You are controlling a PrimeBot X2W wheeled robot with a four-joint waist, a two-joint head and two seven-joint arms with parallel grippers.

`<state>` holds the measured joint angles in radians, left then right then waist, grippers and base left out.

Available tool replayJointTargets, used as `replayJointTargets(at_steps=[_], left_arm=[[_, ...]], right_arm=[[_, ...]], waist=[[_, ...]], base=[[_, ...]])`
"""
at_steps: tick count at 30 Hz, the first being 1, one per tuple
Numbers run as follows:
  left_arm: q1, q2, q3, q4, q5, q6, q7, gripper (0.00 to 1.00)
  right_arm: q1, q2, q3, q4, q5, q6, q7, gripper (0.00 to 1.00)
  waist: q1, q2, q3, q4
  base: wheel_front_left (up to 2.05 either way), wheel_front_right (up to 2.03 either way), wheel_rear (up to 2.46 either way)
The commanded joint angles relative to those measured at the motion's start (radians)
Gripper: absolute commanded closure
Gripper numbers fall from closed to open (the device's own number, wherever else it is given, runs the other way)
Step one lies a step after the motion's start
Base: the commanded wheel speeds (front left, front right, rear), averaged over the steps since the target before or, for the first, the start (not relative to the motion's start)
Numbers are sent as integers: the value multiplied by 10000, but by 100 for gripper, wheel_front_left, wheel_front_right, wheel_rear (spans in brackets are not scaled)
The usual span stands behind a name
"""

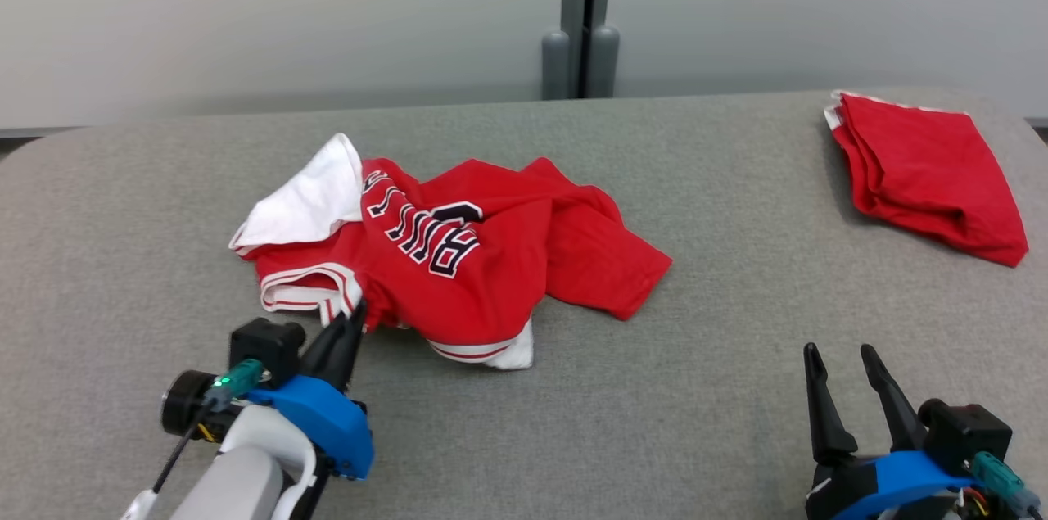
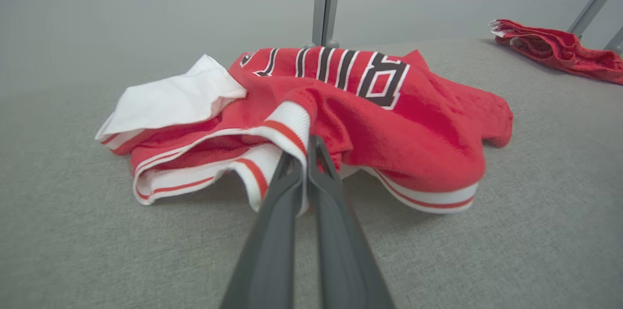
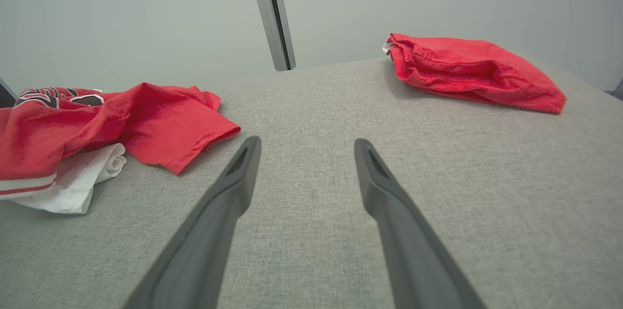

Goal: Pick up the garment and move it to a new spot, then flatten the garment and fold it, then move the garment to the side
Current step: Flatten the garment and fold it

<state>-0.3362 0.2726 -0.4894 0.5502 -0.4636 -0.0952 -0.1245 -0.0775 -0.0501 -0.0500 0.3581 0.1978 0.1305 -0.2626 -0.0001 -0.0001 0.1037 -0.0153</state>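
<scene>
The garment [image 1: 458, 250] is a red jersey with black-and-white lettering and white striped trim, lying crumpled left of the table's middle. My left gripper [image 1: 354, 315] is at its near-left edge, shut on the striped white trim. The left wrist view shows the garment [image 2: 389, 124] close up, with my left gripper [image 2: 306, 146] pinching the trim fold between its closed fingers. My right gripper [image 1: 843, 356] stands open near the front right, apart from any cloth. In the right wrist view the garment [image 3: 146, 119] lies to the left of my open right gripper [image 3: 304, 146].
A second red cloth [image 1: 925, 176] lies folded at the table's back right corner, also seen as the red cloth [image 3: 467, 70] and the red cloth [image 2: 559, 48]. The grey fabric table [image 1: 737, 389] runs wide. A grey post [image 1: 581, 20] stands behind against a pale wall.
</scene>
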Motion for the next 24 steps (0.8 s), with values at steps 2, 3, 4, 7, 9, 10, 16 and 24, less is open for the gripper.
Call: replayJointTargets(at_steps=[2, 3, 4, 7, 9, 10, 16, 24], left_arm=[[434, 498, 270, -1136, -94, 338, 278, 100], [594, 693, 361, -1627, -65, 501, 460, 100], [778, 884, 452, -2159, -82, 670, 665, 100], [1400, 1532, 784, -3692, -211, 1183, 1459, 100], [1865, 1804, 1026, -4600, -438, 1483, 1890, 100], [2097, 1965, 1144, -4914, -472, 1635, 2051, 100], [2749, 2128, 1340, -5443, -510, 2048, 2104, 0], [2471, 1646, 1669, -4725, -325, 2054, -26, 0]], right_arm=[[264, -13, -66, 36, 69, 6, -32, 0], [322, -12, -79, 46, 101, 6, -32, 0], [386, -16, -126, 48, 129, 6, -32, 0], [487, -17, -124, 56, 153, 6, -32, 0], [506, -17, -126, 47, 168, 6, -32, 0], [499, -18, -100, 57, 179, 6, -32, 0], [307, -18, -2, 159, 210, 6, -32, 0], [336, -16, -129, 240, 99, 6, -32, 0]], waist=[[1, 1, -168, 197], [1, 1, -225, 278], [1, 1, -269, 347], [1, 1, -304, 451], [1, 1, -282, 475], [1, 1, -258, 459], [1, 1, -156, 313], [1, 1, -383, 236]], base=[[0, 0, 0], [0, 0, 0], [0, 0, 0], [0, 0, 0], [0, 0, 0], [0, 0, 0], [0, 0, 0], [0, 0, 0]])
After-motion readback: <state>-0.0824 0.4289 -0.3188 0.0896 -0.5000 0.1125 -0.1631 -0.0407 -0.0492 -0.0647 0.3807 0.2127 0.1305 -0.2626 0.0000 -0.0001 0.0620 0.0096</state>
